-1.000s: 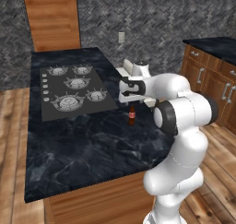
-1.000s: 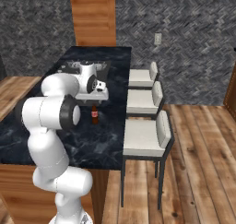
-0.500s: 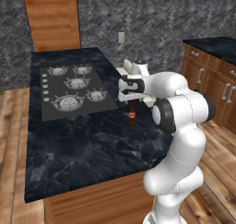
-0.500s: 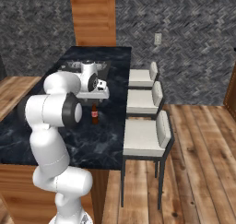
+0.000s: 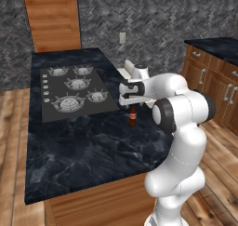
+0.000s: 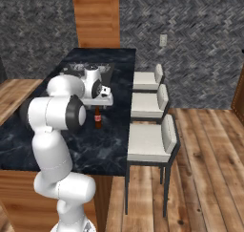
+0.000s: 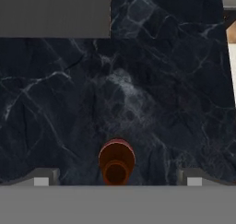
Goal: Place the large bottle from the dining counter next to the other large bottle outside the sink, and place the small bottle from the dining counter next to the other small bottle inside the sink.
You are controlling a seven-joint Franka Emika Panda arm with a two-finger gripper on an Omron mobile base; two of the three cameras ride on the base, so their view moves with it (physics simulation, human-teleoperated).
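Hovering wide open, the gripper [image 7: 116, 181] frames one small bottle [image 5: 133, 116] (upright) beside three stools [image 6: 151, 139].

The table [image 5: 88, 146] had a glossy dark marble top over matt wooden sides. The small bottle [image 5: 133, 116] looked like smooth brown glass, and the floor [image 6: 209, 169] was wood planks.

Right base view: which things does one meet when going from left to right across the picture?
Robot arm → small brown bottle on the dark counter → row of three white stools → wooden floor.
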